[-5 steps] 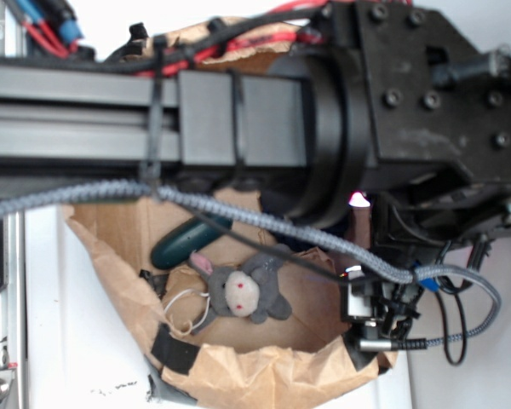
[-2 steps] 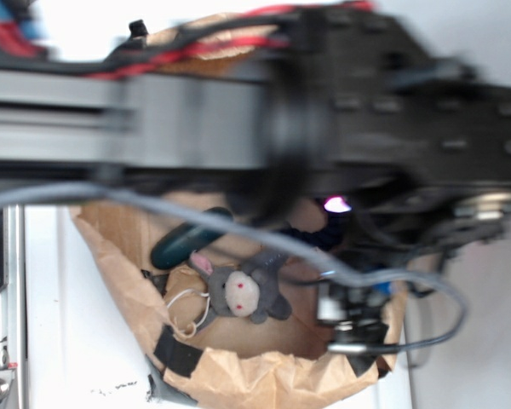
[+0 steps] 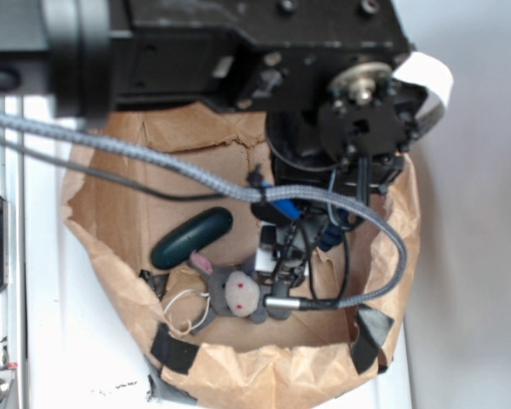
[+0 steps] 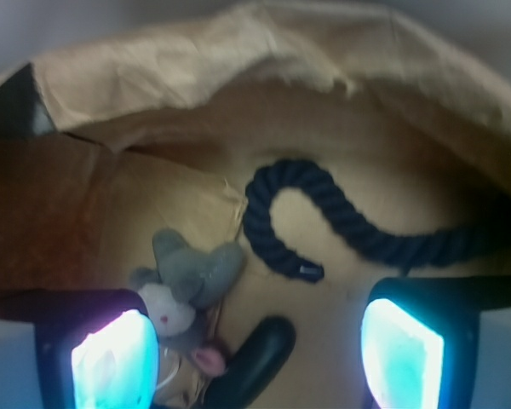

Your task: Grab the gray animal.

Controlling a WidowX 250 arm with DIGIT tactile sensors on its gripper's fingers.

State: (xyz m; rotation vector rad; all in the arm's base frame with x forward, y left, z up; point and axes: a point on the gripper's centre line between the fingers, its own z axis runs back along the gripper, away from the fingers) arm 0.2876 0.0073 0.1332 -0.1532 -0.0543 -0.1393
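Paper forms the container here: a brown paper bag [image 3: 238, 375] with a rolled, crumpled rim lies open on a white surface [image 3: 77, 341], and pieces of black tape [image 3: 174, 349] sit on its lower edge. Inside, near the lower left part in the exterior view, lies the gray animal [image 3: 238, 292], a small plush with pink-lined ears, a pale face and red eyes. A white string loop [image 3: 186, 308] comes out from it to the left. Just above and left of the plush lies a dark green oval object [image 3: 192, 238], close to the ear but I cannot tell if they touch.

The black arm [image 3: 238, 43] crosses the top of the exterior view and reaches down into the bag, with a gray braided cable [image 3: 153, 166] hanging across the opening. The gripper [image 4: 260, 354] hangs over the bag floor, just right of the animal. In the wrist view its two fingers [image 4: 115, 362] glow pale blue at the bottom corners and stand wide apart with nothing between them; the jaws are open. The left finger is right next to the plush head and partly hides it. A navy blue rope [image 4: 324, 221] curls on the bag floor beyond the animal, with its end near the gray body.
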